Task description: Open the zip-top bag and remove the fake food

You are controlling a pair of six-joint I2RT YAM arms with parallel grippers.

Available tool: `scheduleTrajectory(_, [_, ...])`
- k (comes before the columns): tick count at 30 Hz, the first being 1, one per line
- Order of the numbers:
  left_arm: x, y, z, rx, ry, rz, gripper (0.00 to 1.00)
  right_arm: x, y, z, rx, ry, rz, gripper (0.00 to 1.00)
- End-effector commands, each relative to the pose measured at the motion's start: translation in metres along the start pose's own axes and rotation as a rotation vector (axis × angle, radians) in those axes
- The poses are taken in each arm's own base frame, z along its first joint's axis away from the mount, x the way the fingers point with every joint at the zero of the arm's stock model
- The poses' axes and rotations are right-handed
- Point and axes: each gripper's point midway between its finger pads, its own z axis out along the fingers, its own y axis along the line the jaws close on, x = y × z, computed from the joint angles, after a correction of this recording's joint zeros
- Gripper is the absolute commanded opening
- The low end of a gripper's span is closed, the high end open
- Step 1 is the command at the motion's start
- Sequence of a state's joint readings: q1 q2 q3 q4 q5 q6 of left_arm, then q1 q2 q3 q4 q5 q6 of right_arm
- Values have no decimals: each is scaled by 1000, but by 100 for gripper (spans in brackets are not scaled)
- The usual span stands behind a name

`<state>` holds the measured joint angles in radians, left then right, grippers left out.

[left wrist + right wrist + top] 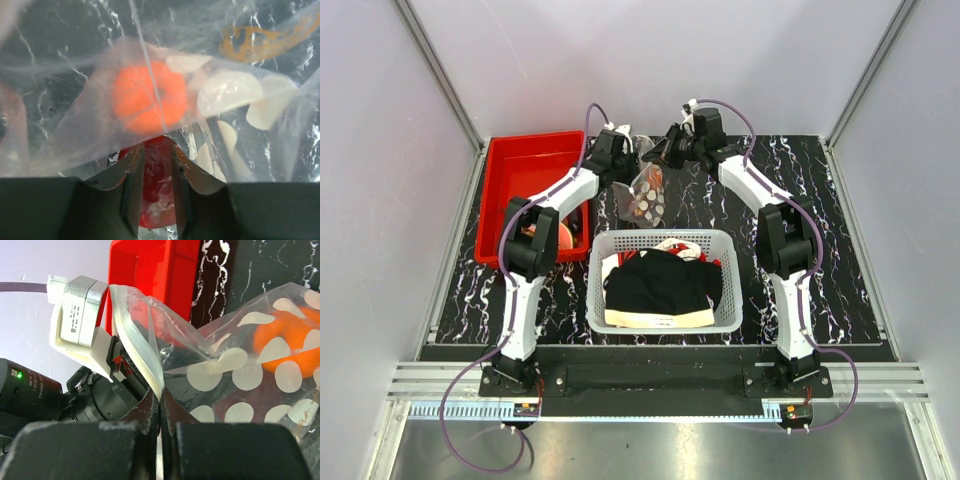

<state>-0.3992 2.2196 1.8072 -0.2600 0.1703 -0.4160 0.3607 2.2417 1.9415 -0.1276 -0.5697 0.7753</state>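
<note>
**A:** Where's the zip-top bag [648, 192] right now?

**B:** Hanging above the desk [820, 200], just behind the white mesh basket [600, 290] and right of the red bin [520, 160]. Some of the fake food is still inside (the orange fruit [149, 97] is easy to spot). The right gripper [160, 400] is pinched tight on the zip strip [137, 340], holding one lip up so the mouth can be pulled apart.

**A:** And the left gripper [156, 150]?

**B:** Its jaws are a bit apart on the opposite side. Can't tell if any film sits between them. I'd guess some food's already out, in the red bin.
</note>
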Motion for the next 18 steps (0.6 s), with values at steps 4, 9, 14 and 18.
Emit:
scheduleTrajectory(4, [-7, -16, 5, 53, -14, 31, 40, -20, 41, -29, -76, -54, -51, 0])
scheduleTrajectory(9, [7, -5, -2, -3, 26, 54, 54, -19, 35, -33, -65, -52, -53, 0])
scheduleTrajectory(14, [15, -2, -10, -29, 38, 69, 65, -17, 33, -35, -59, -51, -60, 0])
scheduleTrajectory(18, [30, 1, -3, -36, 94, 54, 69, -14, 31, -37, -52, -49, -63, 0])
